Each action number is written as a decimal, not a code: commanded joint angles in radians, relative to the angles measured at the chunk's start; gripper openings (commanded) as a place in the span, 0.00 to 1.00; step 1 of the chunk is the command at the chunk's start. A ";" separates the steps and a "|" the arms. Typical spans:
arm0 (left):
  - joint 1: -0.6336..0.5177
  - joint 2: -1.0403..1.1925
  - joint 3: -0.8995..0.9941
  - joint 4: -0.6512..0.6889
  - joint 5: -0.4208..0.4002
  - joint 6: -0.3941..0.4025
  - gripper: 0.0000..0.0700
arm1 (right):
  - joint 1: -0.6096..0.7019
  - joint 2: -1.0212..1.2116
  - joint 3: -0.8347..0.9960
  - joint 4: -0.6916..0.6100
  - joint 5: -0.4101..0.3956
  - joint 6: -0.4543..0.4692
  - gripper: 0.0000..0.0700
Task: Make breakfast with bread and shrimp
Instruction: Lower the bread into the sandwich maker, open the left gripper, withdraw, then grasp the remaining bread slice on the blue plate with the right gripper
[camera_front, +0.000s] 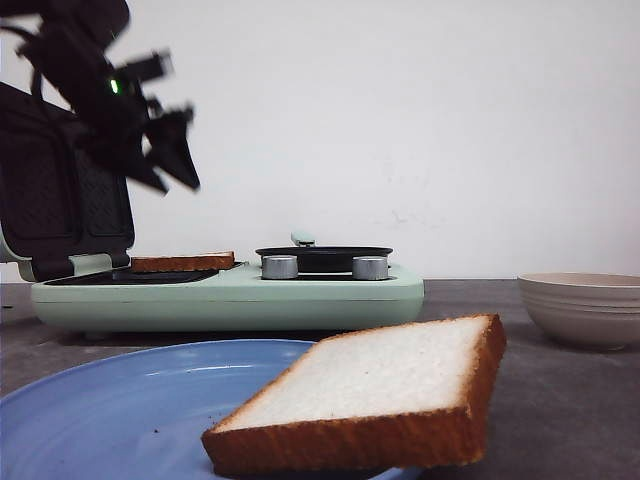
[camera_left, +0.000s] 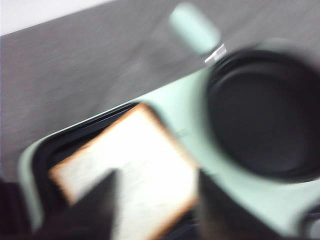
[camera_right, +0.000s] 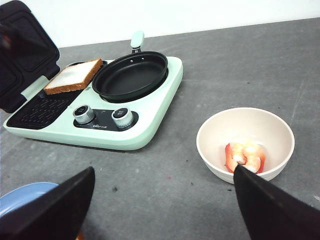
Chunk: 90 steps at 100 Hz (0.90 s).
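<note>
With 1 thick white crust-edged bread slice (camera_right: 74, 76) on the mint-green breakfast maker's dark grill plate (camera_right: 35, 111) beneath our open, empty left pincer (camera_front: 165, 150), we judge the next move is fetching slice 2 (camera_front: 375, 395) from the blue plate (camera_front: 110, 410) below our open right pincer (camera_right: 160, 200).

Two thick square slices of white bread with golden-brown crusts, and a portion of shrimp, are set around a mint-green breakfast maker (camera_right: 150, 125). One bread slice (camera_right: 73, 76) lies flat on the maker's dark grill plate, beside its round black pan and just in front of the raised lid. The second bread slice (camera_front: 375, 395) rests tilted on the rim of a blue plate (camera_front: 110, 410) in front of the maker, its crust edge facing the camera. The pink shrimp (camera_right: 246, 156) sit curled in a cream bowl (camera_right: 220, 135) on the maker's pan side.
</note>
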 joint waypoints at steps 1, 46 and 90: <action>-0.006 -0.049 0.025 -0.021 0.026 -0.071 0.00 | 0.004 0.003 0.014 0.005 0.002 -0.011 0.77; -0.128 -0.512 0.024 -0.358 0.026 -0.179 0.01 | 0.004 0.125 0.014 0.002 -0.048 0.024 0.76; -0.375 -0.855 0.024 -0.583 -0.093 -0.179 0.01 | 0.114 0.554 0.039 0.215 -0.424 0.360 0.76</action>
